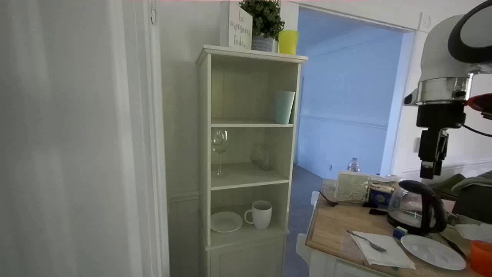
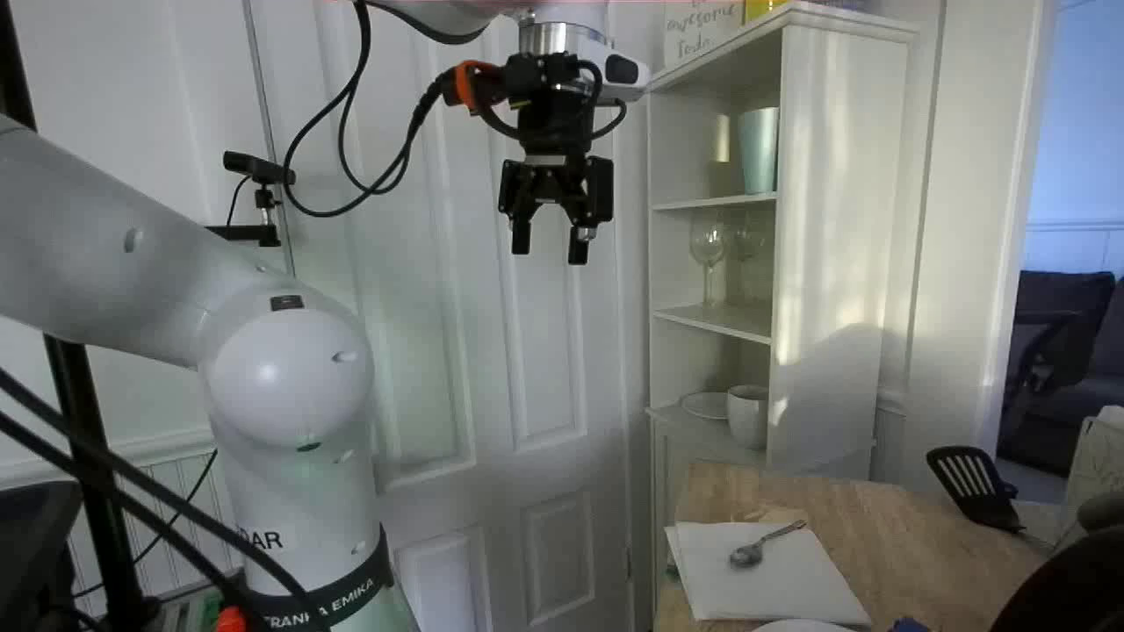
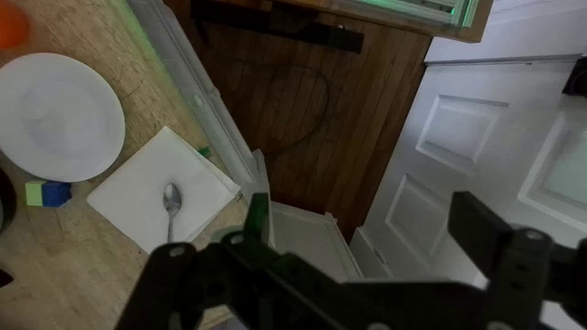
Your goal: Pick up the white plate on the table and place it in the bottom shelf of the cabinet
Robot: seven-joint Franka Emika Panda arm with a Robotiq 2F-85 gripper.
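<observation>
In an exterior view, one white plate (image 1: 433, 252) lies on the counter (image 1: 334, 227), a second white plate (image 1: 226, 222) on the bottom shelf (image 1: 230, 239) of the cabinet (image 1: 205, 154), beside one white mug (image 1: 263, 215). The two higher shelves carry one wine glass (image 1: 220, 142), another clear glass (image 1: 264, 156) and one pale tumbler (image 1: 284, 107). Close around the counter's plate stand one glass carafe (image 1: 403, 212), one orange cup (image 1: 481, 257) and one small block (image 1: 399, 232); next to it, one paper sheet (image 1: 390, 259) bears one spoon (image 1: 378, 247).

In an exterior view, one black turner (image 2: 988, 506) shows at the counter's edge; the jaws hang high before one white door (image 2: 483, 395), spread wide, holding nothing.

In the wrist view, the counter's plate is partly cut off, the block just beside its rim, the jaws well apart from it.
</observation>
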